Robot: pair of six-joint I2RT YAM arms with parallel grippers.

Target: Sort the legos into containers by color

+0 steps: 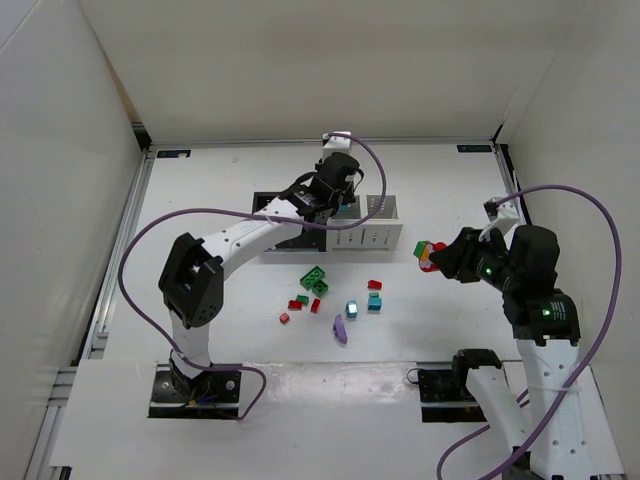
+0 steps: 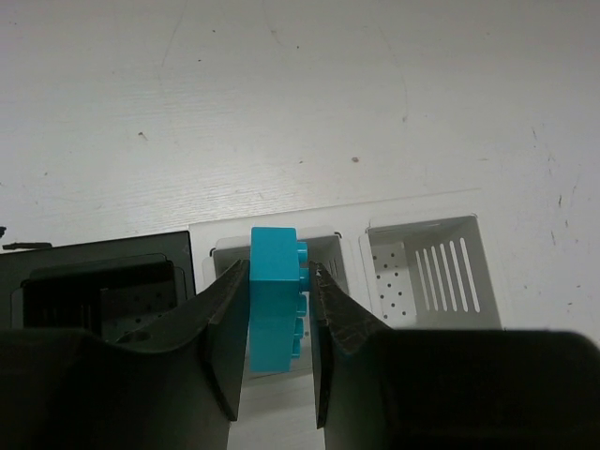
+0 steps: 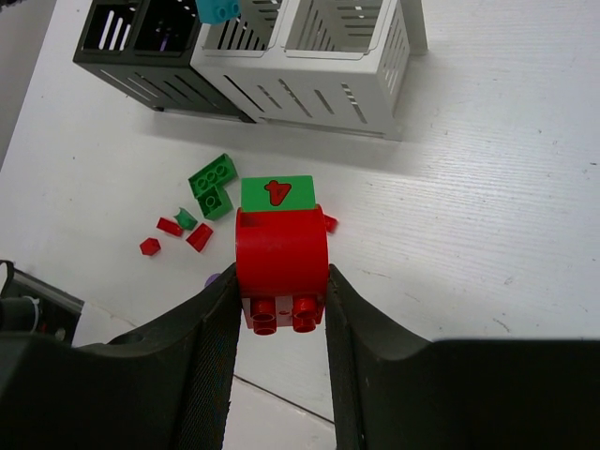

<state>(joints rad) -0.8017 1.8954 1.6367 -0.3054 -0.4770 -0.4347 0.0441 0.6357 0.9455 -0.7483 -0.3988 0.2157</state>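
My left gripper (image 1: 343, 203) hangs over the containers (image 1: 372, 228), shut on a teal lego (image 2: 274, 292) held upright between its fingers. Below it in the left wrist view are a black bin (image 2: 103, 281), a white bin (image 2: 330, 249) directly under the brick, and another white bin (image 2: 427, 272). At the right, my right gripper (image 1: 432, 256) is shut on a red lego (image 3: 281, 255) with a green piece (image 3: 277, 192) attached at its far end. It is lifted above the table. Loose legos lie in the middle: green (image 1: 314, 281), red (image 1: 375, 285), teal (image 1: 373, 301), purple (image 1: 340, 328).
Small red pieces (image 1: 295, 304) lie left of the pile. The row of bins (image 3: 309, 56) stands toward the back of the white table, black ones (image 3: 150, 47) on the left. White walls close in the table at the back and sides.
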